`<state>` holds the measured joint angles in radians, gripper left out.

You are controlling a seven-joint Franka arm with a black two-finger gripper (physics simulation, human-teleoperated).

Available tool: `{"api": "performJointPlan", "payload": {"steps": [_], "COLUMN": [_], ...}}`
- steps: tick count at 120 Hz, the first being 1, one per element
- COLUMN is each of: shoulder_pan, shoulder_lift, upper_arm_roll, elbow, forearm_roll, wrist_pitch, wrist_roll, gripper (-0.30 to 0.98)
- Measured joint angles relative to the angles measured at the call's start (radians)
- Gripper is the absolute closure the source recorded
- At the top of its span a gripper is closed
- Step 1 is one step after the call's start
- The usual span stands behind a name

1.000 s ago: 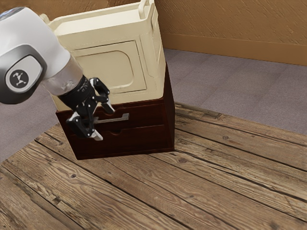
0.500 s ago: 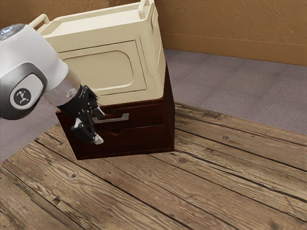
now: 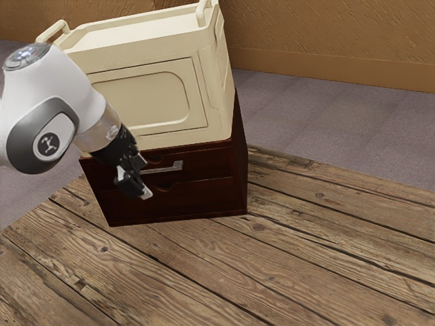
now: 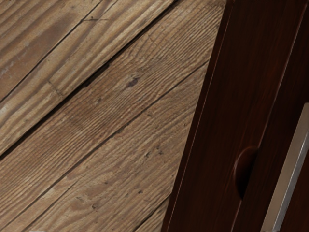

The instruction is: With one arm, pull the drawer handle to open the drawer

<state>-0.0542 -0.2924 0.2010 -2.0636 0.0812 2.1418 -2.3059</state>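
My gripper (image 3: 144,178) stands open at the exterior view's left end of the silver bar handle (image 3: 168,168), one fingertip higher than the other. It overlaps that end of the bar from this camera, and whether they touch I cannot tell. The handle is fixed to the upper drawer (image 3: 214,163) of a dark red-brown cabinet, and that drawer's front looks flush with the cabinet. In the wrist view the handle (image 4: 288,174) runs slantwise beside the lower drawer's front (image 4: 241,92), which has a rounded notch.
A cream box (image 3: 153,102) with raised handles sits on top of the cabinet. Beneath the cabinet lies a wooden plank surface (image 3: 224,272), stretching out before it. A brown wall (image 3: 326,41) rises behind.
My hand has turned and shifted, its lower fingertip edging toward the exterior view's right over the last half second. The arm has come lower. Drawer and handle look unmoved.
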Motion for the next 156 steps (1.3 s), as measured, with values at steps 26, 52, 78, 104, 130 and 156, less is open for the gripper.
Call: {"api": "performJointPlan", "payload": {"steps": [26, 52, 78, 104, 130, 156], "shoulder_pan": [0.011, 0.031, 0.027, 0.034, 0.044, 0.053], "shoulder_lift": [0.03, 0.055, 0.071, 0.095, 0.101, 0.101], "upper_arm_roll": [0.0, -0.007, -0.024, -0.03, -0.039, -0.034], "elbow": [0.002, 0.004, 0.007, 0.01, 0.005, -0.007], "forearm_roll": [0.009, 0.053, 0.065, 0.086, 0.098, 0.101], "wrist_pitch": [0.029, 0.099, 0.152, 0.184, 0.207, 0.207], "wrist_roll": [-0.03, -0.049, -0.061, -0.069, -0.074, -0.078], "gripper": [0.24, 0.29, 0.31, 0.32, 0.32, 0.32]}}
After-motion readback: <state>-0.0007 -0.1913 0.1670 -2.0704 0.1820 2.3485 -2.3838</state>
